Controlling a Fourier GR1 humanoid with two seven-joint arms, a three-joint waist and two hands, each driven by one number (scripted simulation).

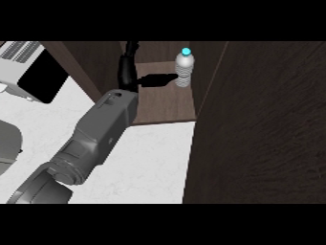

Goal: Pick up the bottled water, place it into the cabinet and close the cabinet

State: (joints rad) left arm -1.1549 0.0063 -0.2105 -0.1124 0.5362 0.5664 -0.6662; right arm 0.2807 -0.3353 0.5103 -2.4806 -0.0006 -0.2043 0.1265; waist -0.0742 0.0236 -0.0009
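A pale speckled stone counter (155, 158) lies between dark brown wood-grain panelling (278, 124) and a white boxy appliance with a black glass door (24, 72).

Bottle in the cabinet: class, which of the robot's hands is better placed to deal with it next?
Left. The left hand reaches into the cabinet, right beside the upright bottle. The right hand is not in view.

One grey forearm (98, 136) reaches up from the lower left edge. Its black hand (134, 72) is stretched forward, fingers straight, thumb (158, 79) pointing right. No other hand shows
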